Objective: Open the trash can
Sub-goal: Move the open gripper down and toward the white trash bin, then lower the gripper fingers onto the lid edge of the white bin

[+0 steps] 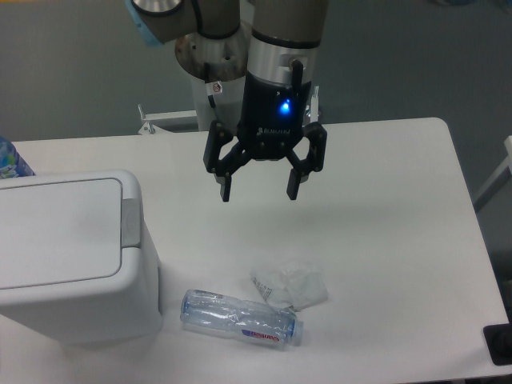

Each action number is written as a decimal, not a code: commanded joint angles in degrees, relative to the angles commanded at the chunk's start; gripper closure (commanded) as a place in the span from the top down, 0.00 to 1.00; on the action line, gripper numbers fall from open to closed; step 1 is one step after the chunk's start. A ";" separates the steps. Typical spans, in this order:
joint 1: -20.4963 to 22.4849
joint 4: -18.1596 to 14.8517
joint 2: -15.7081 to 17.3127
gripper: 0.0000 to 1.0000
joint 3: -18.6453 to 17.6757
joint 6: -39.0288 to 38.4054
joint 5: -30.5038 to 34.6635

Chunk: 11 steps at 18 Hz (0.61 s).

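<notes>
White plastic: that's the trash can (pixel 72 256), big and boxy with rounded corners, sitting at the left edge of the surface (pixel 400 224), partly cut off by the frame.
Lid: flat, white, lying closed on top, with a grey push tab (pixel 130 221) along its right edge.
Gripper: the gripper (pixel 258 186) hangs in the air over the surface's far middle, pointing down, a blue light glowing on its black body.
Jaws: spread wide apart, nothing between them.
Can versus jaws: the trash can lies to the left of and nearer the camera than the jaws, well apart; the grey tab is the closest part, no contact.
Bottle: a clear crushed plastic bottle (pixel 240 318) lies on its side near the front, just right of the can.
Wrapper: a crumpled clear wrapper (pixel 290 284) touches the bottle's far side.
Surface: white, smooth, rounded corners.
Room: grey-green floor behind, the arm's base (pixel 210 60) at the far edge.
</notes>
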 joint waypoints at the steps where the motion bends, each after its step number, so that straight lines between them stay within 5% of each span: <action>1: 0.00 0.00 0.00 1.00 0.00 -0.09 0.00; 11: -1.32 0.09 -0.44 1.00 -0.61 -0.18 0.09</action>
